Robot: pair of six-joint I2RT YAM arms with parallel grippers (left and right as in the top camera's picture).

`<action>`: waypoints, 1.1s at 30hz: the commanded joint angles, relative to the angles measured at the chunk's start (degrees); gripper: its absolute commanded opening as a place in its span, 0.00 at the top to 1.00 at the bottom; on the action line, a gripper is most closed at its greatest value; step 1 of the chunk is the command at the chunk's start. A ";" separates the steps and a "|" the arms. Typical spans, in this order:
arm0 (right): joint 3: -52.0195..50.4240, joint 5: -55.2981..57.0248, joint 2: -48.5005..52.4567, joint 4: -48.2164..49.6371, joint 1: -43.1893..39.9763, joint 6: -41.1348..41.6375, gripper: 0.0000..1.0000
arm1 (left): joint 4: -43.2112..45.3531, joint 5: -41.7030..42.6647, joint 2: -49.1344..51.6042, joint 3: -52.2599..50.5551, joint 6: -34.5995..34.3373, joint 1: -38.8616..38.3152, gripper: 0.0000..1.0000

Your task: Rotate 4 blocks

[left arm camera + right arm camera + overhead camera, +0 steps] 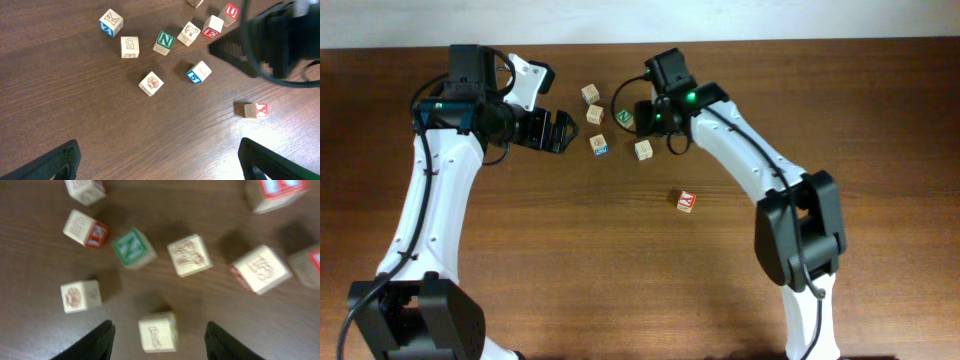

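Under my right gripper point(159, 326), jaws parted well above it, sits a yellow-edged block point(157, 332), while my left gripper point(159, 144) hangs wide open.

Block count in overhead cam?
6: two pale blocks at the cluster's top, green-faced block by the right arm, blue-edged block and plain block below, red block alone lower right. The arm hides more; left wrist shows ten.
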 commanded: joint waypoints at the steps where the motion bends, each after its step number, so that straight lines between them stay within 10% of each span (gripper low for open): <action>1: 0.33 0.28 5.99 2.45 2.51 -2.54 0.41 | -0.02 1.01 0.31 1.36 -0.33 0.04 0.01; 11: 5.38 -2.34 8.24 -11.28 2.67 -2.14 0.73 | -0.04 1.01 0.31 1.36 -0.33 0.04 0.01; 18: 11.26 -2.54 8.28 -34.80 2.67 10.91 0.73 | -0.04 1.01 0.31 1.38 -0.35 0.04 0.01; 28: 5.68 -1.73 8.31 -33.73 2.67 13.62 0.57 | -0.04 1.01 0.31 1.38 -0.35 0.04 0.01; 33: 23.67 -1.46 5.22 -46.77 2.29 9.92 0.62 | -0.04 1.01 0.31 1.36 -0.35 0.04 0.01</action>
